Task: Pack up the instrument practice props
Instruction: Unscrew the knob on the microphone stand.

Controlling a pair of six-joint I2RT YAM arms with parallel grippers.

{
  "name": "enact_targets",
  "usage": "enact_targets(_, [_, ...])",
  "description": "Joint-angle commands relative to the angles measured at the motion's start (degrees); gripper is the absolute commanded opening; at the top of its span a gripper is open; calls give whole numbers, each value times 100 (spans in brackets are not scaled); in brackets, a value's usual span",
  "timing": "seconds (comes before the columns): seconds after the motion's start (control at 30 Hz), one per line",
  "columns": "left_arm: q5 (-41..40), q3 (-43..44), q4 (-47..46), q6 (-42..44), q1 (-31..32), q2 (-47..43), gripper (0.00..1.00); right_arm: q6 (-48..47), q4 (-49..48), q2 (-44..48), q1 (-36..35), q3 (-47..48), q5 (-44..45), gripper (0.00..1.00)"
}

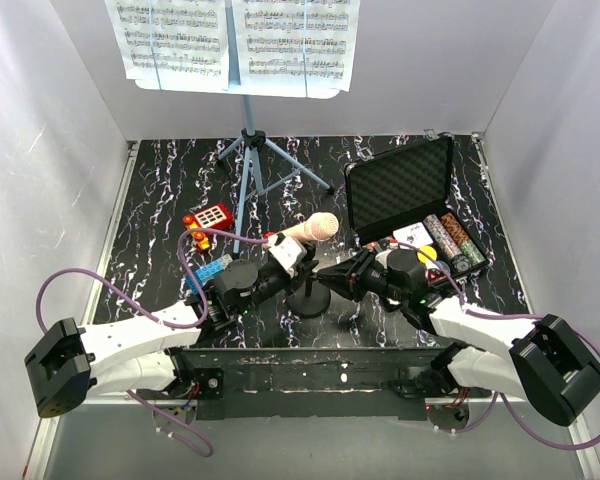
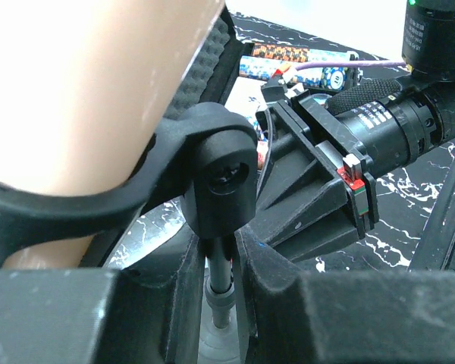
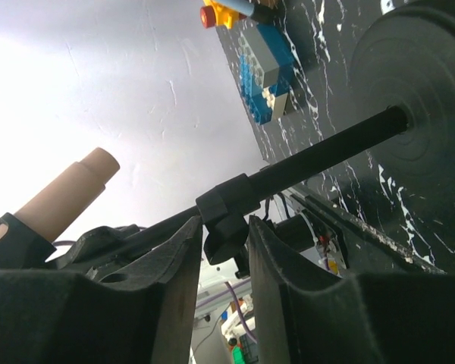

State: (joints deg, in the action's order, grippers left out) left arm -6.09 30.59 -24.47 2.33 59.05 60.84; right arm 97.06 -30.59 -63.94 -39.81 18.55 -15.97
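Nothing packed yet | music stand (image 1: 247, 160), pages (image 1: 175, 40) up | left fingers (image 2: 136, 318) clamped on mic pole (image 2: 221, 267) | right fingers (image 3: 129, 303) round its knob (image 3: 227, 231), grip unclear

Overhead I get bright, even light from above: soft shadows on the dark worktop (image 1: 160, 200), white walls (image 1: 40, 150) nearly washed out. On my left wrist feed the microphone (image 2: 98, 98) is overexposed and blurred up close; the right wrist feed glares white behind, foreground soft.
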Motion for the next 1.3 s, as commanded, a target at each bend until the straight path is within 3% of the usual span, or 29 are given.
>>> enact_targets(0.0, [38, -123, 302, 40, 54, -46, 0, 41, -501, -4, -62, 343, -319, 40])
enact_targets(0.13, [2, -123, 302, 31, 63, -46, 0, 24, -422, 40, -79, 360, -302, 43])
enact_targets(0.27, [2, -123, 285, 22, 63, -55, 0, -2, -386, 22, -106, 369, -293, 33])
enact_targets(0.5, [64, -115, 311, 13, 54, -37, 0, -134, -413, -13, -123, 395, -302, 1])
enact_targets(0.67, [169, -106, 364, 22, 63, -63, 0, -721, -212, -31, -123, 571, -346, 1])
enact_targets(0.9, [397, -115, 539, -66, 63, -195, 0, -3250, 1370, 198, -149, 1370, 101, 1])
enact_targets(1.13, [424, -123, 619, -189, 54, -99, 0, -5922, 2127, 707, -658, 1652, 1989, 1])
enact_targets(1.27, [442, -36, 715, -443, 54, 59, 0, -7330, 2022, 725, -1142, 1661, 2939, 1])
